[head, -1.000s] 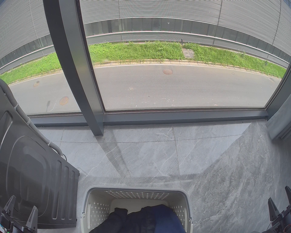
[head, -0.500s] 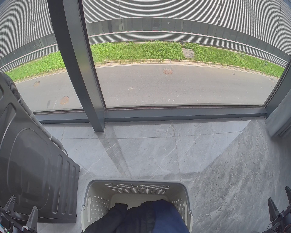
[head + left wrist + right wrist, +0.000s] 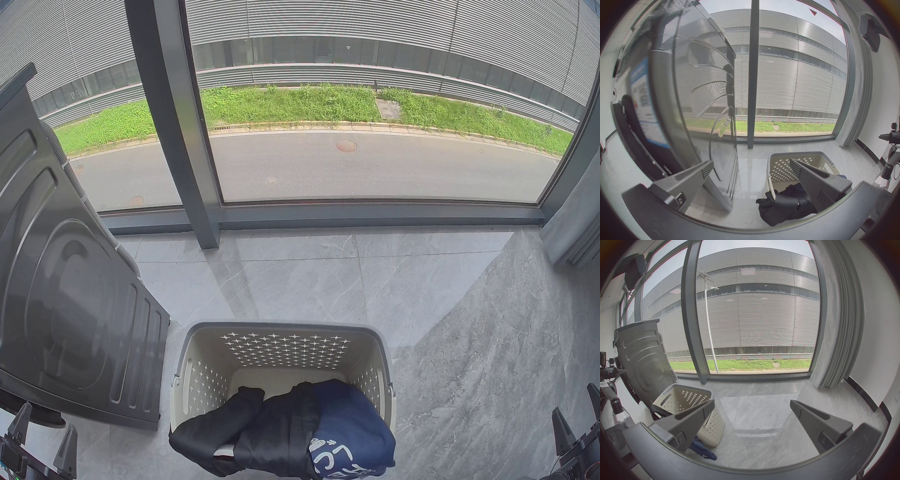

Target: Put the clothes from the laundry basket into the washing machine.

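A cream laundry basket (image 3: pixel 281 328) stands on the floor low in the head view's middle. A black garment (image 3: pixel 250 431) and a navy blue one (image 3: pixel 353 431) are heaped over its near rim. The dark grey washing machine (image 3: pixel 69 300) stands left of the basket, its ribbed panel facing me. My left gripper (image 3: pixel 45 431) is open and holds nothing at the bottom left, beside the machine. My right gripper (image 3: pixel 575 412) is open and holds nothing at the bottom right, well clear of the basket. The left wrist view shows the open left gripper (image 3: pixel 751 164), the basket (image 3: pixel 800 157) and the clothes (image 3: pixel 784 204).
A tall window with a dark pillar (image 3: pixel 181 125) closes off the far side. A grey curtain (image 3: pixel 575 219) hangs at the right. Bare grey marble floor (image 3: pixel 437 312) lies beyond and to the right of the basket.
The camera has moved: the whole head view has shifted, so the basket, the clothes and the machine show larger and higher. Both grippers keep their places in the picture.
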Available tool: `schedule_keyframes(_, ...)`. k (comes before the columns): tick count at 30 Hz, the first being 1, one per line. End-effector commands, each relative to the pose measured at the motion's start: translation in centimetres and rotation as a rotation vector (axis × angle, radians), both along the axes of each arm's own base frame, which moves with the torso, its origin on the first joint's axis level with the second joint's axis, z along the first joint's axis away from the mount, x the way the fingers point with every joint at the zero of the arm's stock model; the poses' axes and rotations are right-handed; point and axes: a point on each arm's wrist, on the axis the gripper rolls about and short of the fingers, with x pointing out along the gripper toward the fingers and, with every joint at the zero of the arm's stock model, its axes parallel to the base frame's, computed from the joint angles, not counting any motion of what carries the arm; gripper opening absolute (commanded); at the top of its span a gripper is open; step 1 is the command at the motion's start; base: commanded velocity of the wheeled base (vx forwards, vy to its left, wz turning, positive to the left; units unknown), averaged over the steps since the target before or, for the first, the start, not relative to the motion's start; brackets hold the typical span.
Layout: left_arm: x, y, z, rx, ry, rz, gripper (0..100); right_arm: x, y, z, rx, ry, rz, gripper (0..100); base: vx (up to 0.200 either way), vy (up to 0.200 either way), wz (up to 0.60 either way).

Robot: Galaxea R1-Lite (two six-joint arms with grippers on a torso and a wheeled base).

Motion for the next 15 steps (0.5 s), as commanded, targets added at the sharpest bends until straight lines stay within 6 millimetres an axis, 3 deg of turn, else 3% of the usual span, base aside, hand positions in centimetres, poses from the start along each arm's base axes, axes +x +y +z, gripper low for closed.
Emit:
schedule_keyframes(1,0.04,0.0,-0.51,-0.002,0.005,0.0,100,-0.01,0.0,-0.53,0.001,0.0,0.0,100,-0.2,0.0,0.0)
schedule_keyframes(15,0.04,0.0,-0.51,-0.002,0.005,0.0,100,-0.01,0.0,-0.53,-0.001,0.0,0.0,100,-0.2,0.0,0.0)
